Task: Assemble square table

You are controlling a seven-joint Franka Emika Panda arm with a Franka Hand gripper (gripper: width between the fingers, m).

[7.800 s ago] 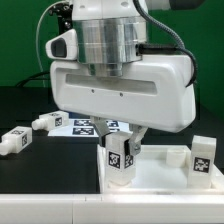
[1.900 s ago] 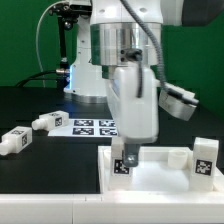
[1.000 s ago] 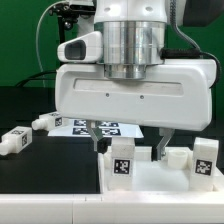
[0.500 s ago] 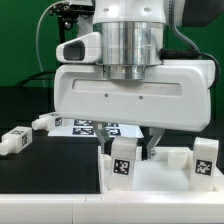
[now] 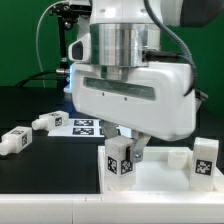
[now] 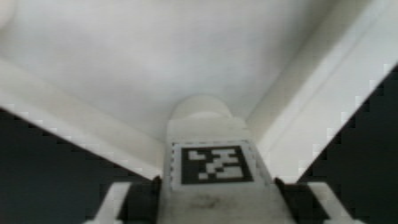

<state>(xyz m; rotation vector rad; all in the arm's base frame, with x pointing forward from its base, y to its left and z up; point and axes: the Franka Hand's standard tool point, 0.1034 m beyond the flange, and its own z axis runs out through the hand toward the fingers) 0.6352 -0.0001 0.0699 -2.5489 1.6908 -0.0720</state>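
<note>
The square table's white panel lies at the front of the exterior view. A stubby white leg with a black-and-white tag stands upright on its left corner. My gripper is shut on this leg from above, the hand turned at an angle. In the wrist view the tagged leg fills the space between the two fingers, with the panel beneath. A second leg stands upright at the panel's right side. Two loose legs lie on the black table at the left.
The marker board lies flat behind the panel, partly hidden by my hand. A short white cylinder stands on the panel between the two upright legs. The arm's base stands at the back.
The jaws have closed from wide open onto the leg on the panel's left corner. Since then the hand has rotated about the upright leg.
</note>
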